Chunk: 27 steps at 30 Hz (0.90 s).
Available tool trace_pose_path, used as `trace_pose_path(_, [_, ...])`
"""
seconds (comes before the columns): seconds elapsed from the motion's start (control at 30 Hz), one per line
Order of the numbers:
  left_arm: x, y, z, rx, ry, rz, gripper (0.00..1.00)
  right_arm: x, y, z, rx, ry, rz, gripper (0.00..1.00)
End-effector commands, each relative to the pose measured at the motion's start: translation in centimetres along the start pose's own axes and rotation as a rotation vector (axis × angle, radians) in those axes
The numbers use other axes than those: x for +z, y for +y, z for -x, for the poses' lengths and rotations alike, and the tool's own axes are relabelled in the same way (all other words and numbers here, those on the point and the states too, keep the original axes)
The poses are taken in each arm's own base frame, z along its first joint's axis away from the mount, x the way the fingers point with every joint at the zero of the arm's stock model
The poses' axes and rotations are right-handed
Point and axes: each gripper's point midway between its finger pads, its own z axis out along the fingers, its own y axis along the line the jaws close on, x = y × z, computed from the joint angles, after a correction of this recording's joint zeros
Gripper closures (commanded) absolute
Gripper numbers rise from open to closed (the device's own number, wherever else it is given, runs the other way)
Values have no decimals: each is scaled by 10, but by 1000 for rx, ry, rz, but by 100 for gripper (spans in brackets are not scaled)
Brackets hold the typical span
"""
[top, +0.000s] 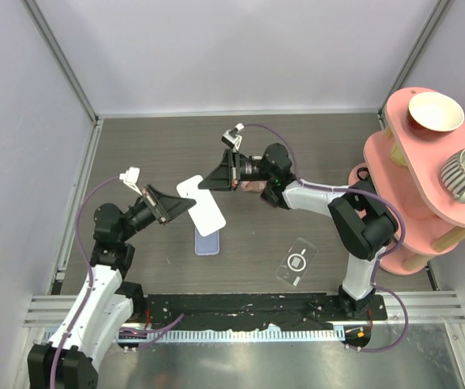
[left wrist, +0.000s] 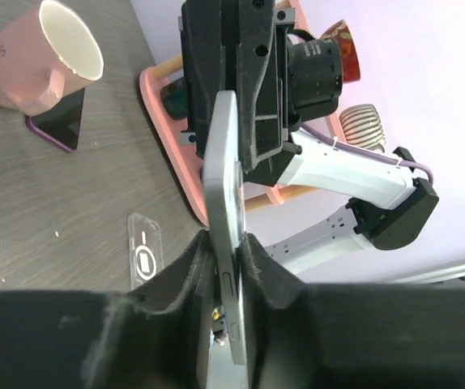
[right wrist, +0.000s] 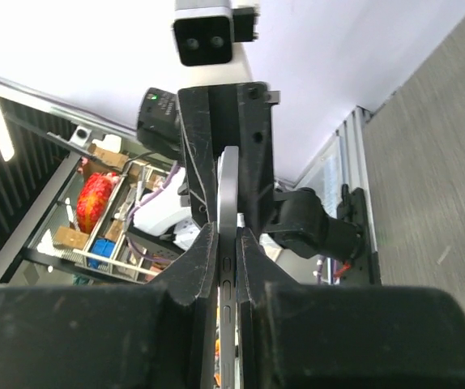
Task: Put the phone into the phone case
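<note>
Pink mug (left wrist: 22,74), clear case (top: 296,263), pink rack (top: 394,170), phone (top: 200,204)

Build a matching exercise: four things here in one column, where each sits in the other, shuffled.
1 white phone; 2 pale lilac phone case; 3 cream bowl; 4 clear phone case.
A on the pink shelf; B flat on the table by the right arm; C clamped between left gripper and right gripper; D flat on the table below the phone.
Pairs: 1-C, 2-D, 3-A, 4-B.
</note>
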Motion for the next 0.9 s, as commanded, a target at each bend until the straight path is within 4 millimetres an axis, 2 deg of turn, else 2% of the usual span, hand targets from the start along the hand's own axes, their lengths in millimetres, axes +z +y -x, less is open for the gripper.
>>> trace_pose_path(0.0, [7,-5,-2,-8,36,-13,94,12,15,15,-131,-30,-17,99])
trace_pose_path(0.03, [8,-1,-1,-25,32,5,100,11,1,12,-87,-18,-85,98])
trace_pose_path(0.07, [9,2,0,-35,29,19,100,11,5,15,-114,-19,-111,94])
trace_pose_path(0.1, [9,7,-1,-56,31,43,100,9,-5,23,-233,-41,-174,84])
trace_pose_path(0.13, [9,11,3,-65,9,68,100,0,-29,15,-160,-20,-314,76])
trace_pose_path(0.17, [9,15,4,-75,-2,93,100,-4,-19,26,-252,-50,-379,67])
trace_pose_path(0.2, [8,24,4,-98,-3,156,100,-13,-26,30,-368,-45,-463,55])
trace_pose_path(0.23, [6,27,5,-96,-12,189,100,-33,-47,36,-379,-83,-639,50])
trace_pose_path(0.27, [6,33,11,-94,-46,235,100,-44,-47,39,-434,-103,-706,47])
trace_pose_path(0.3, [3,38,12,-117,-52,287,100,-46,-33,36,-511,-114,-734,40])
trace_pose_path(0.33, [0,41,14,-131,-69,323,100,-63,-38,47,-655,-147,-869,38])
trace_pose_path(0.37, [-2,47,22,-138,-114,376,100,-67,-43,37,-720,-129,-923,35])
trace_pose_path(0.4, [-6,49,23,-165,-121,423,100,-57,-27,23,-835,-108,-926,34])
trace_pose_path(0.43, [-7,49,27,-173,-141,446,100,-52,-22,18,-962,-80,-928,34])
trace_pose_path(0.47, [-9,51,32,-182,-174,474,100,-62,-31,16,-1019,-92,-1011,34])
trace_pose_path(0.5, [-12,50,35,-197,-189,496,100,-59,-27,9,-1076,-87,-999,34])
trace_pose_path(0.53, [-12,50,36,-222,-205,509,100,-41,1,4,-1161,-157,-903,34])
trace_pose_path(0.57, [-14,50,38,-237,-219,522,100,-46,-9,-9,-1223,-122,-901,34])
trace_pose_path(0.6, [-16,52,41,-251,-239,548,100,-42,-1,-16,-1266,-135,-861,35])
trace_pose_path(0.63, [-17,52,42,-276,-248,559,100,-31,26,-22,-1335,-197,-771,35])
trace_pose_path(0.67, [-18,54,42,-291,-254,579,100,-32,20,-36,-1394,-158,-750,36])
trace_pose_path(0.7, [-21,55,42,-309,-261,603,100,-31,24,-40,-1433,-164,-729,36])
trace_pose_path(0.73, [-22,56,42,-319,-265,612,100,-24,37,-47,-1471,-189,-677,36])
trace_pose_path(0.83, [-26,59,42,-359,-285,641,100,-22,24,-60,-1551,-103,-681,36])
trace_pose_path(0.87, [-27,58,41,-374,-294,643,100,-15,17,-69,-1581,-52,-675,36])
